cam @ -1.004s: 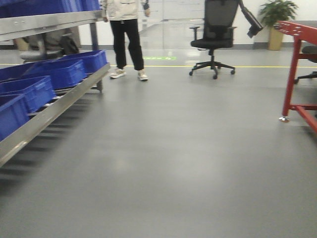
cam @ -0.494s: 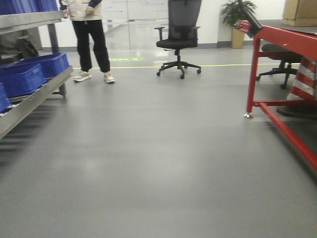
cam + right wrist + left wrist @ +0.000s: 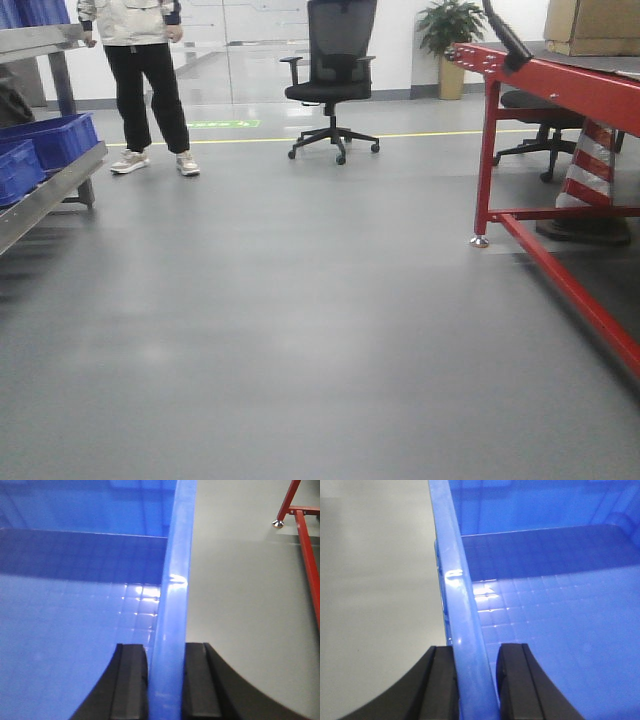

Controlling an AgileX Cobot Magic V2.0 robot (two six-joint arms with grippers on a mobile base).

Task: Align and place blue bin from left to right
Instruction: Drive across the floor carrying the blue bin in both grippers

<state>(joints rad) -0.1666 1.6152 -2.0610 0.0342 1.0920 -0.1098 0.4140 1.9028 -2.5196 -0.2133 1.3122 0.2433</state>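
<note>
Fig. – L wrist view: left gripper (image 3: 476, 680) clamped on the L side wall of the blue bin (image 3: 545, 605); one black finger (image 3: 440, 685) sits outside the wall, the other inside, both tight against the rim w/ no gap showing. R wrist view: right gripper (image 3: 167, 680) gripped the same way on the opposite wall, one finger (image 3: 131, 685) inside the bin, its mate outside. The bin hangs betw. the two arms, open side up, w/ a smooth, plain bottom, and the grey floor (image 3: 370, 580) shows past the outer face of each wall. Front view: open floor ahead; far L, a metal shelf rack (image 3: 50, 192) carrying shelved bins (image 3: 55, 138), also blue; beside the rack a person (image 3: 135, 70) stands in dark trousers and a light jacket. Centre bkgd: black office chair (image 3: 330, 70) near a yellow floor line (image 3: 250, 140). R: red table frame (image 3: 560, 85) w/ a cardboard box (image 3: 590, 25) on top, a red-and-white striped cone (image 3: 590, 165) under it, and a potted plant (image 3: 450, 40) by the wall behind
</note>
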